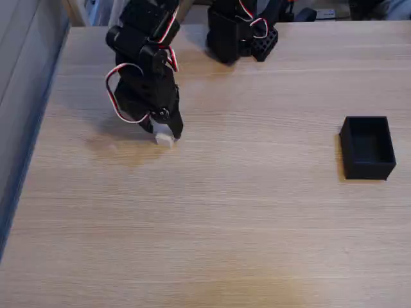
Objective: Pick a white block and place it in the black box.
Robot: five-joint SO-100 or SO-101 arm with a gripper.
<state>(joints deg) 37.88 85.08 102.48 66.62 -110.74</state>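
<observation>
White and small, the block sits on the bench in the fixed view, right at the tips of the tool, which is open around it. We judge it light, rigid and smooth, best pinched on opposite flat sides. Our black box stands well apart at right.

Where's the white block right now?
In the fixed view the white block sits at the upper left of the table, at the gripper's fingertips, far left of the black box.
</observation>
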